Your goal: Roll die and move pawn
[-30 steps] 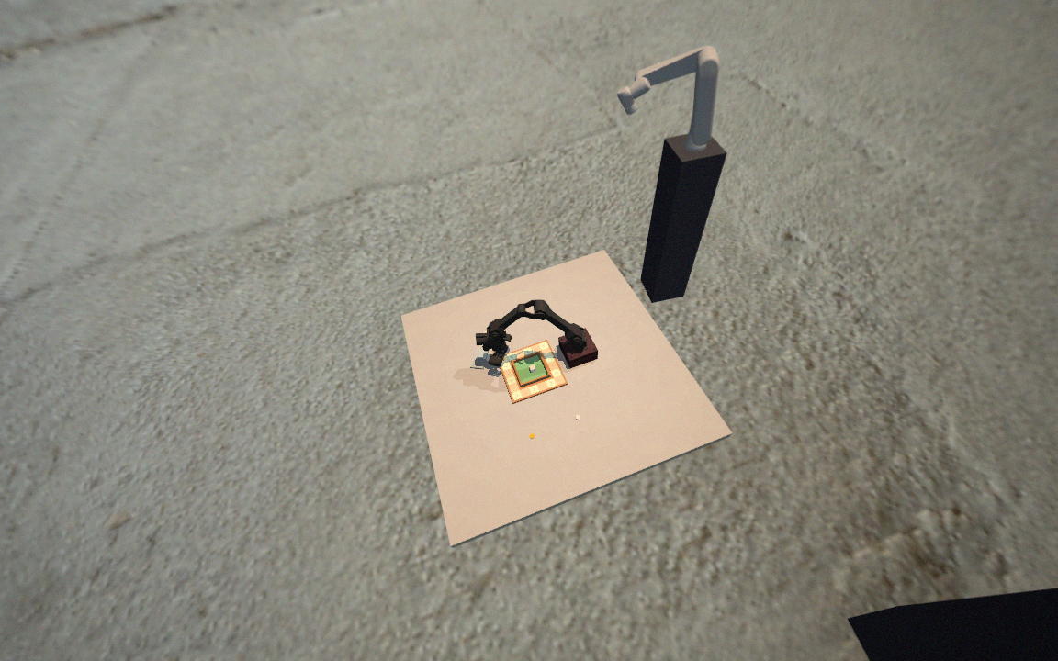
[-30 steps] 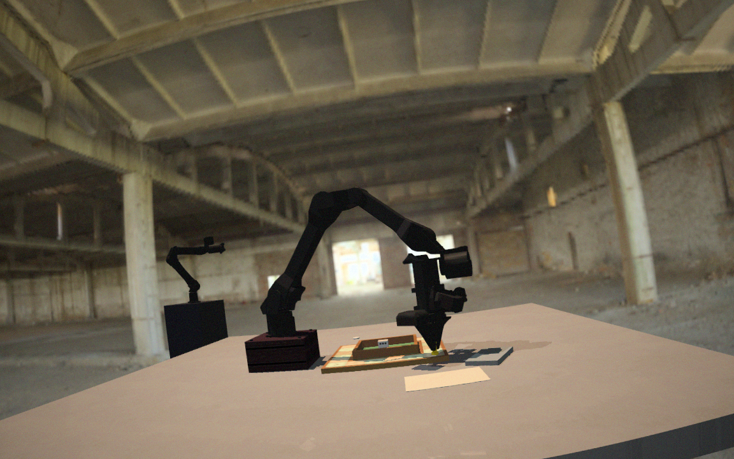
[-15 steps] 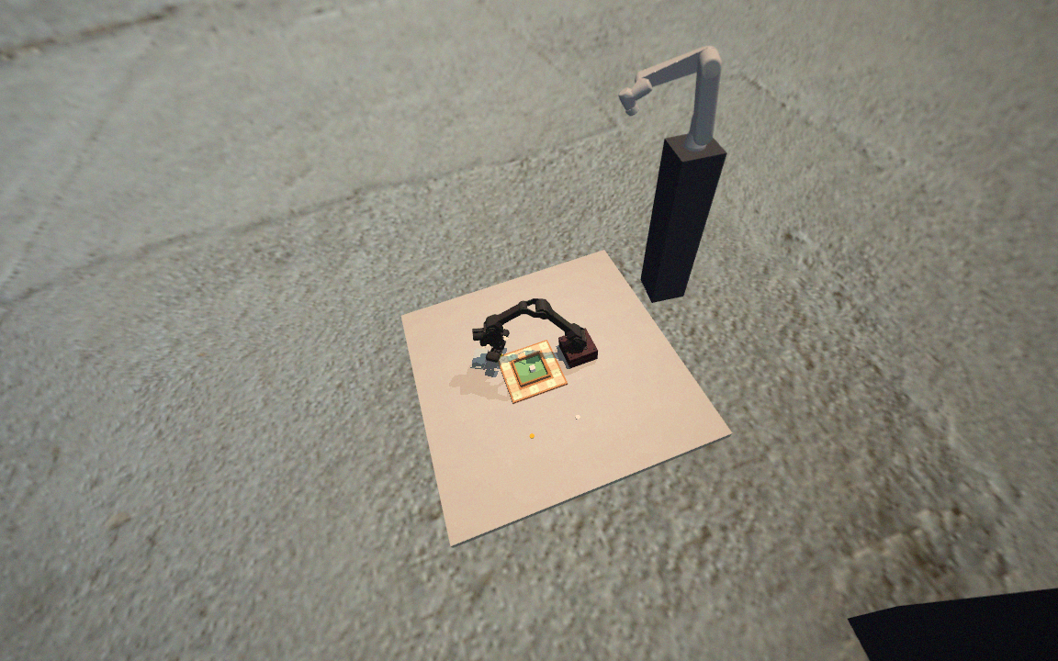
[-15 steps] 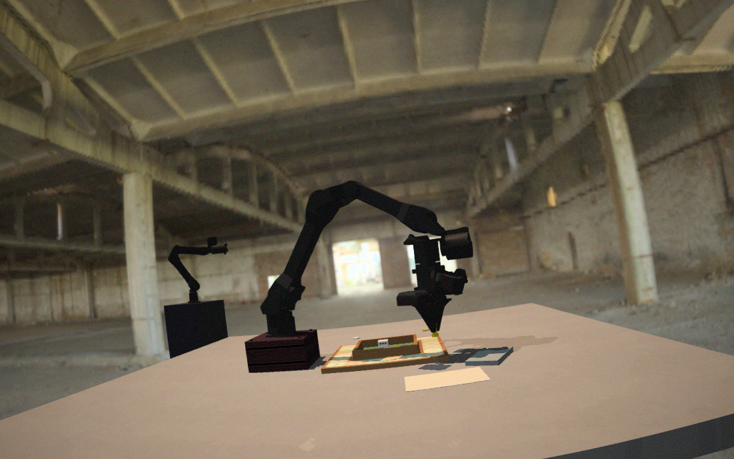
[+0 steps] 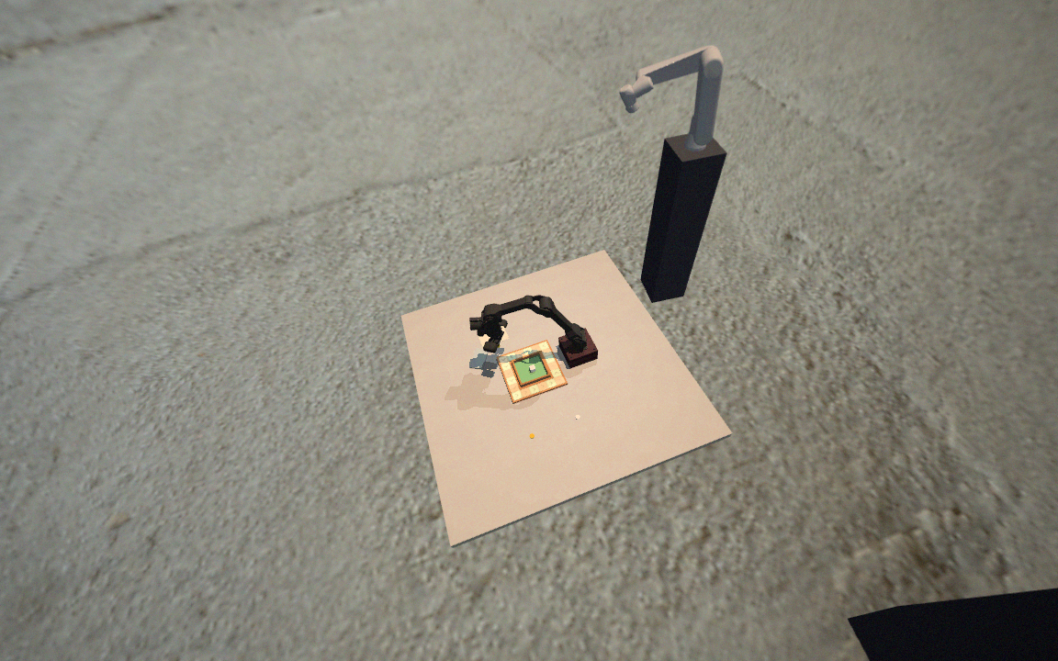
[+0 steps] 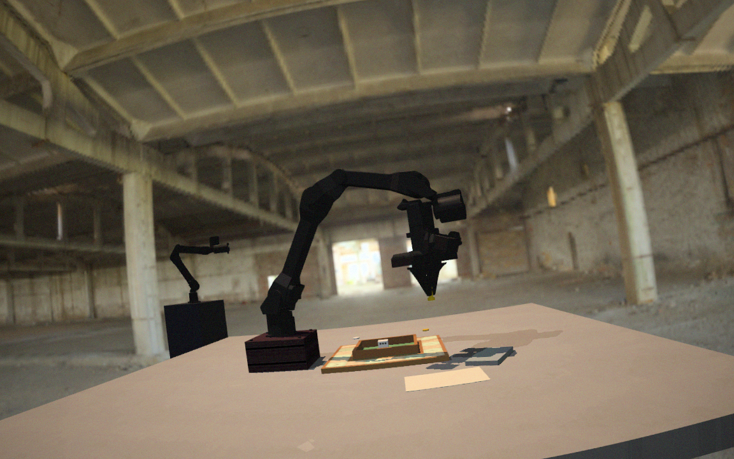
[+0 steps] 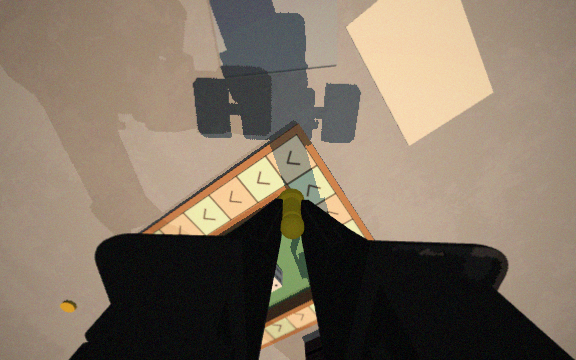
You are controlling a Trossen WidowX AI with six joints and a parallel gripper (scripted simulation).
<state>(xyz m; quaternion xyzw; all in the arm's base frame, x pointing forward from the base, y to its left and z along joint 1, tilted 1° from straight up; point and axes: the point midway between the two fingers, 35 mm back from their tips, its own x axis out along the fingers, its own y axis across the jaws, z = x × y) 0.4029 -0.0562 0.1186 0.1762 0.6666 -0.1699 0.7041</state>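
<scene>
My gripper (image 6: 430,293) (image 7: 291,206) is shut on the yellow pawn (image 6: 431,298) (image 7: 292,220) and holds it up in the air, well above the table. The board (image 5: 517,395) (image 6: 381,368) (image 7: 260,179) lies below with its ring of arrowed squares. The white die (image 5: 532,368) (image 6: 383,343) (image 7: 277,281) rests inside the green-floored dice tray (image 5: 521,375) (image 6: 392,350) (image 7: 290,291). A finger hides part of the die in the wrist view. Its top pips are too small or hidden to read.
A cream card (image 6: 446,379) (image 7: 418,65) and a grey slab (image 6: 489,356) lie beside the board. An orange disc (image 5: 531,435) (image 6: 425,329) (image 7: 68,306) and a small white piece (image 5: 577,417) (image 6: 356,338) lie on its other side. Another arm (image 5: 705,98) stands on a pedestal off the table.
</scene>
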